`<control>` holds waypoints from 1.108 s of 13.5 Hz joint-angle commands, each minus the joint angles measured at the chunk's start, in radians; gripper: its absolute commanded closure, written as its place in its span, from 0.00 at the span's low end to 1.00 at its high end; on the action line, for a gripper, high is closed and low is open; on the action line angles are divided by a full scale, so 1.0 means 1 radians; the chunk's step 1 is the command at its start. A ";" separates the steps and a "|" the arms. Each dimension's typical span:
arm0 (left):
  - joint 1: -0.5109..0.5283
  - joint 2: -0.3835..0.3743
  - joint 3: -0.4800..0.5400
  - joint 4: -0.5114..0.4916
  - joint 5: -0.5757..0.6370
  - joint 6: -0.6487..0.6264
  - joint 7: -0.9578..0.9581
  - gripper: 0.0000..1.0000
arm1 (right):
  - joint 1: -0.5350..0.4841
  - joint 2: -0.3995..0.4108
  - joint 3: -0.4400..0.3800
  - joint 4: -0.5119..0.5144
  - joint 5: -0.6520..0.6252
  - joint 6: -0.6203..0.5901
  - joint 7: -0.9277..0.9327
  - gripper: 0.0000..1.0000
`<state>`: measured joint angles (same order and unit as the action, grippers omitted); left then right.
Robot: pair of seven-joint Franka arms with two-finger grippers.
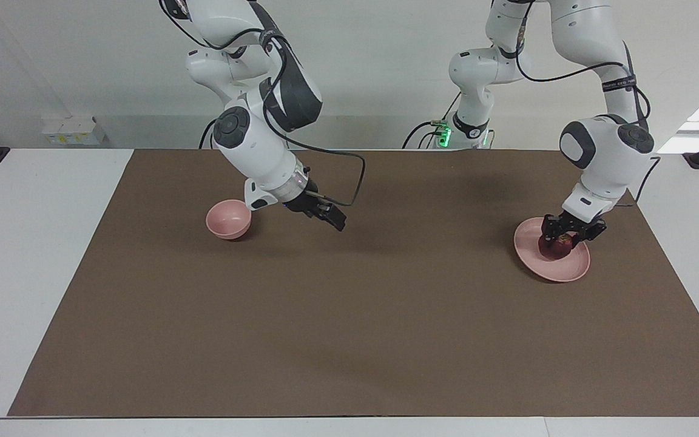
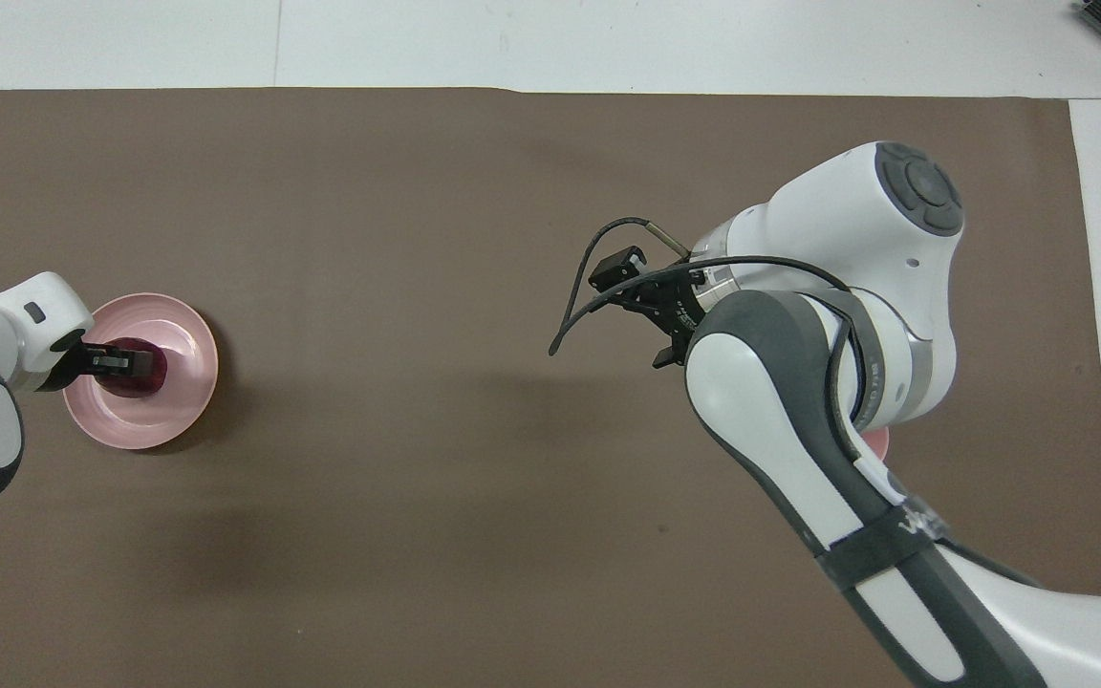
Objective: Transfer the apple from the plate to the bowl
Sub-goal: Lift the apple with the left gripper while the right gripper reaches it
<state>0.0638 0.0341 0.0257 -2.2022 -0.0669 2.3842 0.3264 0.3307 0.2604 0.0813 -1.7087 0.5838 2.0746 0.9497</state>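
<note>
- Brown matting (image 1: 349, 315) covers the white table, bare apart from two pink dishes well apart at its two ends.
- Toward the right arm's end sits the bowl (image 1: 228, 220), holding nothing; in the overhead view that arm hides nearly all of it.
- Just beside it the right gripper (image 1: 332, 217) hangs over bare mat, tilted toward mid-table, seemingly waiting; its fingers are spread.
- Toward the left arm's end, the left gripper (image 1: 563, 238) is down on the plate (image 1: 571, 270), fingers pinching the apple (image 1: 554, 247), which looks not yet lifted.
- Judged obstacle: the right arm crowds the bowl, so delivery likely needs a handover or clearance.
</note>
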 commanded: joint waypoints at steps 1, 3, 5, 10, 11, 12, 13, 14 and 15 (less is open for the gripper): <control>-0.051 -0.083 0.005 0.038 -0.124 -0.130 0.005 1.00 | 0.022 0.011 0.000 0.023 0.086 0.050 0.099 0.00; -0.087 -0.103 -0.001 0.045 -0.220 -0.157 -0.012 1.00 | 0.047 0.013 0.000 0.023 0.106 0.078 0.170 0.00; -0.139 -0.102 -0.003 0.047 -0.241 -0.145 -0.102 1.00 | 0.112 0.028 0.000 0.021 0.136 0.174 0.227 0.00; -0.303 -0.103 -0.003 0.047 -0.357 -0.099 -0.289 1.00 | 0.191 0.089 0.002 0.047 0.139 0.259 0.277 0.00; -0.336 -0.103 -0.001 0.047 -0.357 -0.085 -0.334 1.00 | 0.197 0.117 0.002 0.073 0.140 0.259 0.300 0.00; -0.366 -0.103 -0.003 0.047 -0.357 -0.085 -0.367 1.00 | 0.212 0.143 0.005 0.093 0.164 0.262 0.332 0.00; -0.390 -0.105 -0.003 0.047 -0.357 -0.085 -0.392 1.00 | 0.226 0.169 0.005 0.109 0.192 0.265 0.348 0.00; -0.413 -0.106 -0.004 0.045 -0.357 -0.085 -0.415 1.00 | 0.226 0.189 0.005 0.124 0.223 0.268 0.351 0.00; -0.433 -0.106 -0.004 0.045 -0.357 -0.085 -0.437 1.00 | 0.225 0.198 0.005 0.129 0.255 0.268 0.351 0.00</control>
<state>-0.3250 -0.0657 0.0059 -2.1591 -0.4096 2.2873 -0.0709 0.5544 0.4086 0.0831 -1.6343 0.7809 2.3319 1.2776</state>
